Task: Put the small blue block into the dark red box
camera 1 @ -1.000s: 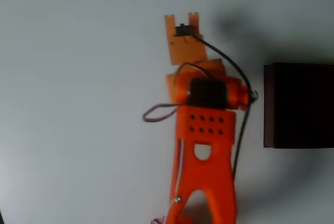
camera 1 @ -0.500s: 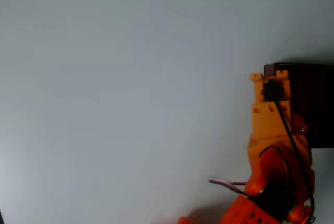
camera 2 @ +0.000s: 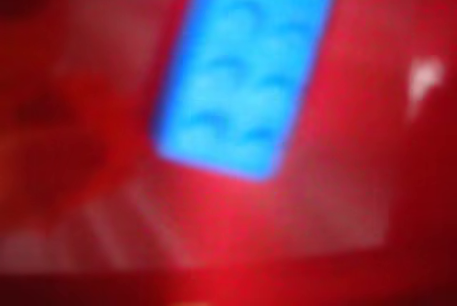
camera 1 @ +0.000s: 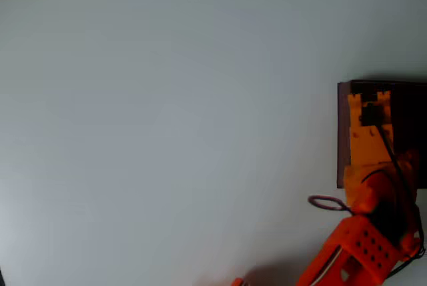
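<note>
Over the box [camera 1: 343, 133] we go: in the overhead view the orange arm [camera 1: 353, 249] reaches up from the lower right, and its gripper [camera 1: 373, 99] hangs above the box's dark interior, near the far wall. The wrist view is blurred, but the blue block [camera 2: 246, 67] lies tilted against the red box floor [camera 2: 343, 199], studs showing. Fingers hidden here, so wide or narrow, I cannot tell.

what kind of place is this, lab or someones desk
Probably a bare robot test bench: a plain white table, an orange arm reaching over a dark red box, and a blue block seen against red in the wrist view.
</note>
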Action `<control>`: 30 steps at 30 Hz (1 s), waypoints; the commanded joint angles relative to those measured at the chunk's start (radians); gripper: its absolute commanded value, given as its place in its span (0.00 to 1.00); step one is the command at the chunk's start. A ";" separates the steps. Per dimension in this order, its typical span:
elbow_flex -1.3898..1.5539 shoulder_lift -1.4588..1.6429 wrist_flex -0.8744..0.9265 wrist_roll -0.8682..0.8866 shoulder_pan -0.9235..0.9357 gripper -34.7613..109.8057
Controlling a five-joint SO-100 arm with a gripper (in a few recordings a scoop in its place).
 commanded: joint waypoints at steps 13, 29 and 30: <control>0.560 1.302 0.267 -0.242 -0.502 0.43; 0.701 1.549 0.620 -0.456 -1.120 0.28; 0.729 1.549 0.604 -0.456 -1.140 0.27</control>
